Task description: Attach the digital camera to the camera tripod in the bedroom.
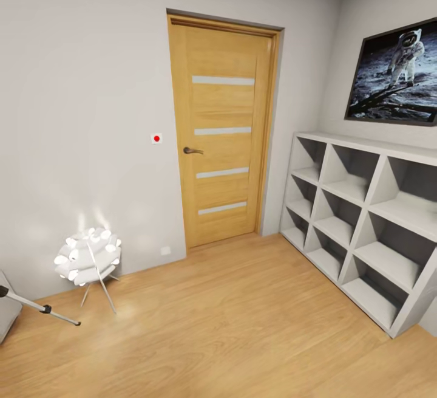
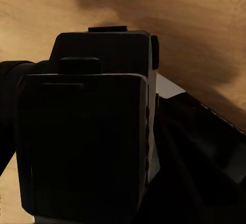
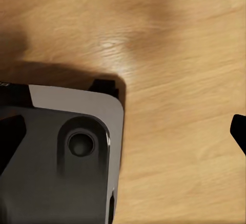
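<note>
By the lamp: silver-legged camera tripod (image 1: 39, 307) at the floor's edge, unmounted.
Left claw: clasps the small black digital camera (image 2: 87, 131), apparently for carrying.
Right claw: grip unclear.

Wood floor (image 3: 179, 80), grey robot base (image 3: 61, 157) (rounded corner), dark shadow

We count one wooden door (image 1: 222, 130) with four pale horizontal panes and one handle (image 1: 192, 150). Beside it we see one small wall switch with a red dot (image 1: 156, 138), and low on the wall one white outlet plate (image 1: 165, 250). One white clustered-shade lamp (image 1: 88, 256) stands on the floor. We see one silver tripod leg (image 1: 37, 305) with one black foot. One framed astronaut picture (image 1: 396, 73) hangs above one white shelf unit (image 1: 364, 222); we make out nine open compartments. In the left wrist view we count one black digital camera (image 2: 87, 126).
</note>
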You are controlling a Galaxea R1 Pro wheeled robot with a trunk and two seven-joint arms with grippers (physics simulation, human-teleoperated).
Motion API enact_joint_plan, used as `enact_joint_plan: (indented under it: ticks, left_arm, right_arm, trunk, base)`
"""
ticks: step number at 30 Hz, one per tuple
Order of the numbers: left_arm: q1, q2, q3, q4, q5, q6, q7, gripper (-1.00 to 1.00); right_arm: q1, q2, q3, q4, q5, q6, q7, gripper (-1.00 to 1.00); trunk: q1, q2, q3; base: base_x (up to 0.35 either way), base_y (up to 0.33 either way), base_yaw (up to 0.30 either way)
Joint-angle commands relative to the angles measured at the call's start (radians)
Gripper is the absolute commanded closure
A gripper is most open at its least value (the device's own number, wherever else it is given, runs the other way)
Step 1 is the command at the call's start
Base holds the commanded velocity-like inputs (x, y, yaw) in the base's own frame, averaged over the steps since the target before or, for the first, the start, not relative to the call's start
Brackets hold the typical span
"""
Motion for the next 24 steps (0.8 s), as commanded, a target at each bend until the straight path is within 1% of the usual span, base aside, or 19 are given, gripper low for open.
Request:
enact_joint_plan:
  ticks: [1,5,6,11,14,19,24]
  left_arm:
    - [0.000,0.002,-0.008,0.000,0.004,0.003,0.002,1.00]
    - [0.001,0.020,-0.008,0.000,0.006,0.002,-0.001,1.00]
    - [0.001,0.026,-0.007,0.000,0.007,0.002,-0.012,1.00]
    - [0.001,0.031,-0.005,0.000,0.008,0.001,-0.020,1.00]
    - [0.001,0.031,-0.005,0.000,0.008,0.001,-0.021,1.00]
    - [0.001,0.032,-0.005,-0.001,0.008,0.000,-0.021,1.00]
    - [0.001,0.031,-0.005,-0.001,0.008,-0.032,-0.021,1.00]
  right_arm:
    - [-0.001,0.000,-0.004,0.001,0.010,-0.001,0.002,-1.00]
    - [-0.001,0.001,-0.006,0.000,0.009,-0.028,-0.008,-1.00]
    - [-0.001,0.000,-0.006,0.000,0.008,-0.038,-0.013,-1.00]
    - [-0.001,-0.001,-0.008,0.000,0.009,-0.053,-0.015,-1.00]
    - [-0.001,-0.001,-0.008,0.001,0.009,-0.072,-0.015,-1.00]
    - [-0.001,-0.002,-0.008,0.001,0.008,-0.082,-0.015,-1.00]
    - [-0.001,-0.002,-0.008,0.002,0.008,-0.083,-0.015,-1.00]
  trunk:
    - [-0.004,0.006,0.002]
    - [-0.019,0.034,0.015]
    - [-0.023,0.041,0.018]
    - [-0.042,0.076,0.033]
    - [-0.054,0.097,0.043]
    - [-0.073,0.132,0.058]
    - [-0.092,0.167,0.074]
  base:
    - [0.000,0.000,0.000]
    - [0.000,0.000,0.000]
    - [0.000,0.000,0.000]
    - [0.000,0.000,0.000]
    - [0.000,0.000,0.000]
    - [0.000,0.000,0.000]
    - [0.000,0.000,0.000]
